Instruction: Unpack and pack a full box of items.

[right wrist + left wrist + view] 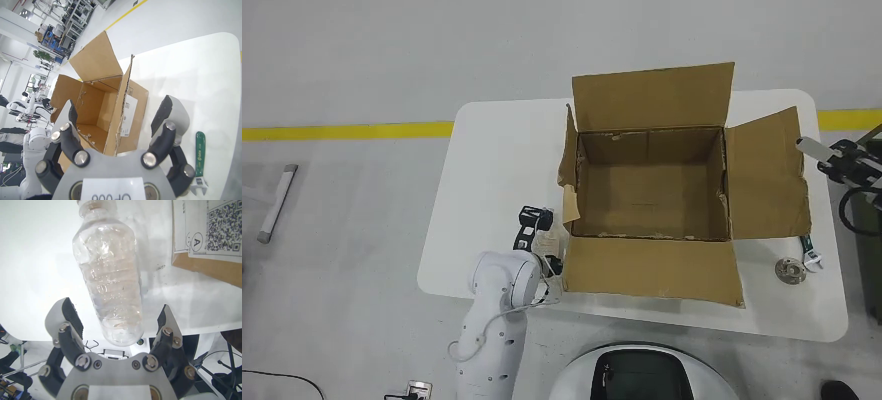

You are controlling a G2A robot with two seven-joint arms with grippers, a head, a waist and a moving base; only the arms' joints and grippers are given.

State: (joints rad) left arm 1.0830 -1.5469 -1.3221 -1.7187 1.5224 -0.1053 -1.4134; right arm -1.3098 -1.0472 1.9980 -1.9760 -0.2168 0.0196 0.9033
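An open cardboard box (pixel 652 185) stands in the middle of the white table (pixel 492 170), and its inside looks empty. A clear plastic bottle (pixel 109 275) lies on the table beside the box's front left corner, its base towards my left gripper (pixel 119 319). That gripper is open, one finger on each side of the bottle's base and neither pad touching it. In the top view the left gripper (pixel 535 232) is at the table's near left edge. My right gripper (pixel 117 115) is open and holds nothing. It hangs off the table's right side (pixel 822 155), facing the box (pixel 98 106).
A green-handled wrench (pixel 200 151) lies on the table right of the box (pixel 810 255), with a small round metal part (pixel 789 268) next to it. The box's four flaps are folded outward. A labelled side wall of the box is close to the bottle.
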